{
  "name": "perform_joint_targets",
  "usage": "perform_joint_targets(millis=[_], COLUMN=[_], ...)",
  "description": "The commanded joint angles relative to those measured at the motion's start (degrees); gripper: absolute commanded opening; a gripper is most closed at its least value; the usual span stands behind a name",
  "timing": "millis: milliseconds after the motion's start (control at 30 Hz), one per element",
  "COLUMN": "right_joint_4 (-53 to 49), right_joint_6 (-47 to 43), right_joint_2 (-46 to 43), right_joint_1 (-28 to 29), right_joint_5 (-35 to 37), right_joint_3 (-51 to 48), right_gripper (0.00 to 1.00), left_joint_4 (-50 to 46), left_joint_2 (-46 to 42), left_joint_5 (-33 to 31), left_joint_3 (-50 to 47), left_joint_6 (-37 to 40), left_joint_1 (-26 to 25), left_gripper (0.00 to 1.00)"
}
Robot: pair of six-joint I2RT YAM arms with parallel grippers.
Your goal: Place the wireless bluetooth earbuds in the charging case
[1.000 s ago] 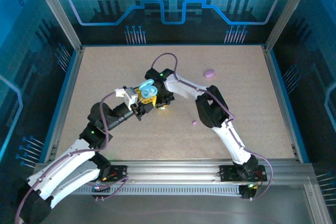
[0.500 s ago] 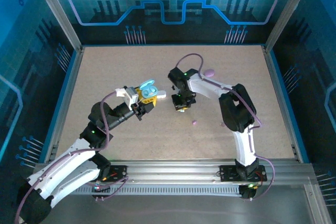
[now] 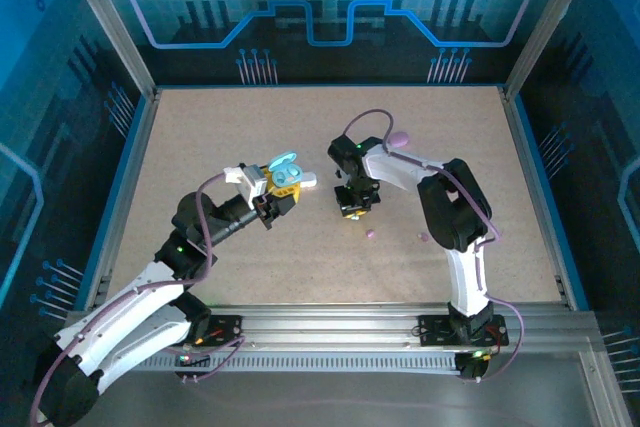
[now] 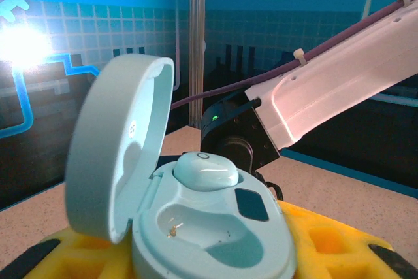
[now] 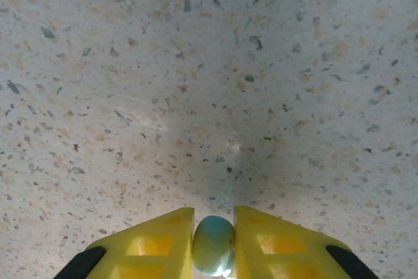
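Observation:
My left gripper is shut on an open teal charging case, held up off the table. In the left wrist view the case sits between the yellow fingers, with its lid swung up to the left. One teal earbud is seated in the far slot, and the near slot is empty. My right gripper hangs over the table to the right of the case. Its yellow fingers are shut on a second teal earbud.
A light purple case lies at the back right. A tiny purple earbud lies just in front of the right gripper, and another small purple speck sits by the right arm. A small white object lies beside the left gripper.
The right gripper has drawn away from the teal case, moving right and toward the near side. The left gripper with the open case has hardly moved.

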Motion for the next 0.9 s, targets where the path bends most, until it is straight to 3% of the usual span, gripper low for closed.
perform_joint_targets(millis=[0,867], right_joint_4=[-0.2,-3.8], right_joint_6=[-0.4,-1.7], right_joint_2=[1.6,4.2], right_joint_1=[-0.4,1.4], right_joint_5=[-0.1,5.9], right_joint_3=[-0.1,2.3], right_gripper=[0.22,0.28], left_joint_4=[2.4,2.3], left_joint_2=[0.0,-0.1], left_joint_5=[0.5,0.6], left_joint_3=[1.0,0.7], left_joint_6=[-0.5,-0.7], left_joint_1=[-0.4,-0.4], left_gripper=[0.34,0.34])
